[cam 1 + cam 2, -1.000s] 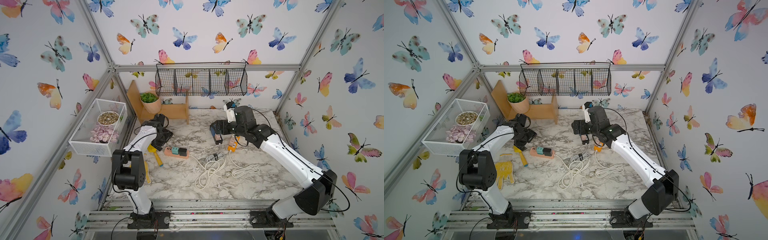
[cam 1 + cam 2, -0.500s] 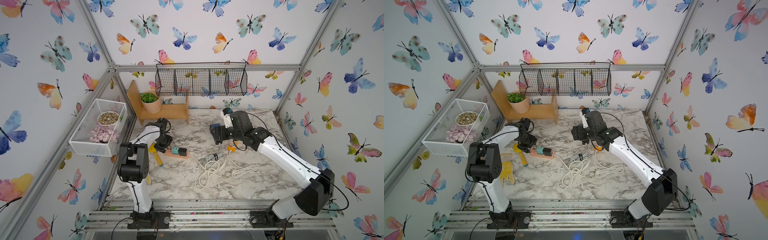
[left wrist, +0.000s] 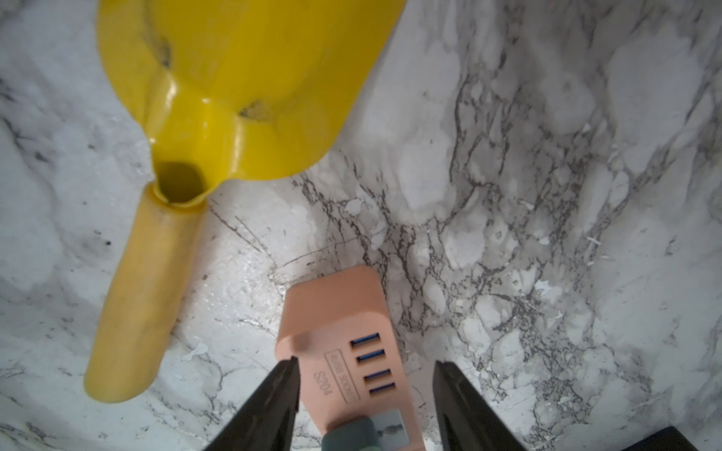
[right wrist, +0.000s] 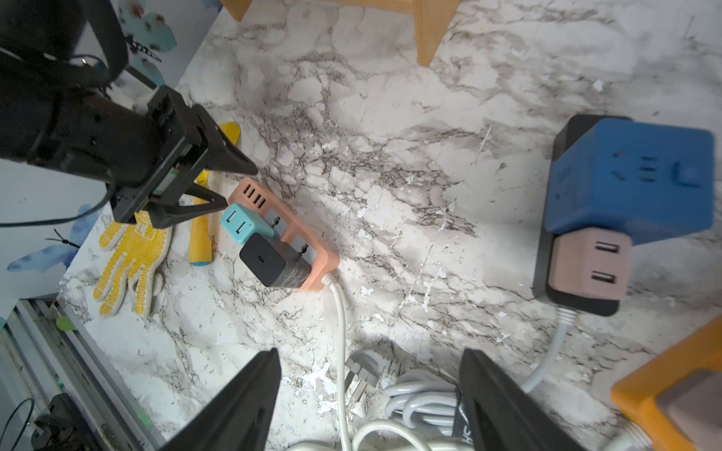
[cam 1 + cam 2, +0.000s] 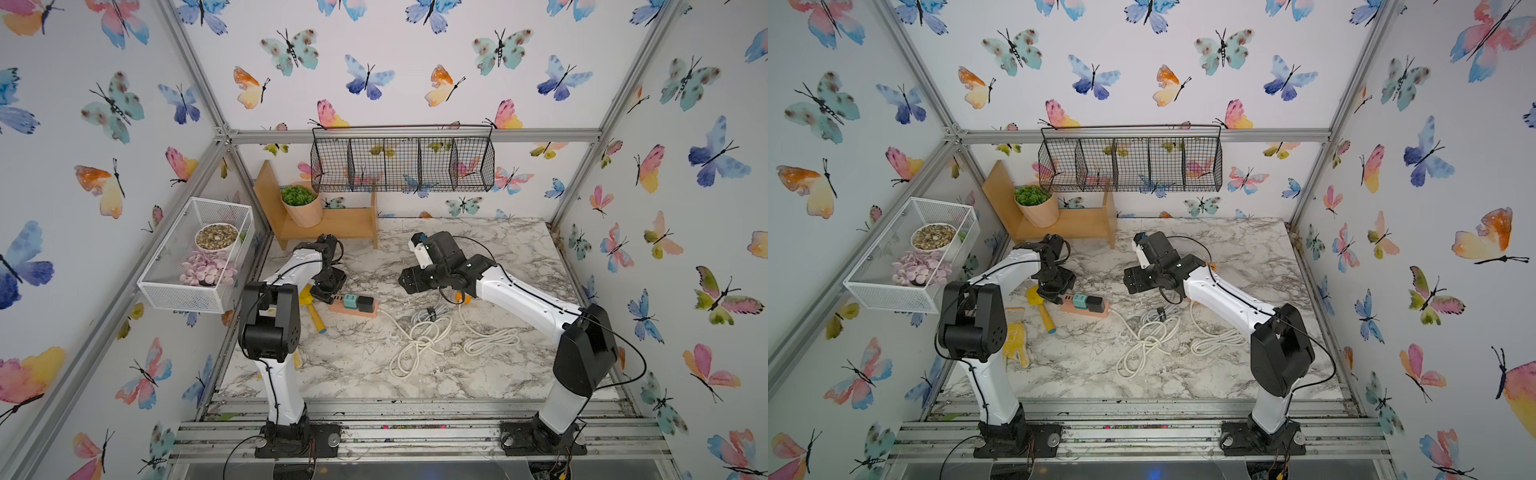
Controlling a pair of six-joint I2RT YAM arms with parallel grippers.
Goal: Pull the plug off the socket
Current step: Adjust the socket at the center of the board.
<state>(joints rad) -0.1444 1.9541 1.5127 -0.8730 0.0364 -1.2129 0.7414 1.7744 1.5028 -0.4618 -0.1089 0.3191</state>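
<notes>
The left gripper (image 3: pixel 365 367) is low over the table (image 5: pixel 353 374) near its left edge, its fingers apart and astride the end of the pink power strip (image 3: pixel 340 312) that carries the small slots. One finger (image 3: pixel 281 390) is at the strip's side, though I cannot tell whether it touches. The other stands clear of the strip. It grips nothing.

Nearest the front edge, white cords (image 5: pixel 419 340) lie coiled around the table's middle. A yellow glove (image 5: pixel 1016 343) lies by the left edge.

Further in, the strip lies flat, pointing from the left gripper toward the middle, with its own cord leaving the end away from the gripper. Two plugs stand in it side by side. The teal plug (image 4: pixel 244 224) is closer to the left gripper, just behind its fingertips and between the fingers in the left wrist view. The black plug (image 4: pixel 273 261) is next to it, toward the corded end. Both are seated in the strip. A yellow scoop (image 3: pixel 234 78) lies just beside the strip's slotted end.

The right gripper (image 4: pixel 369 353) hovers above the cords at mid-table, jaws wide and empty, well apart from the strip and facing it.

At the far left corner stands a wooden shelf (image 5: pixel 332 224) with a plant pot (image 5: pixel 301 205).
</notes>
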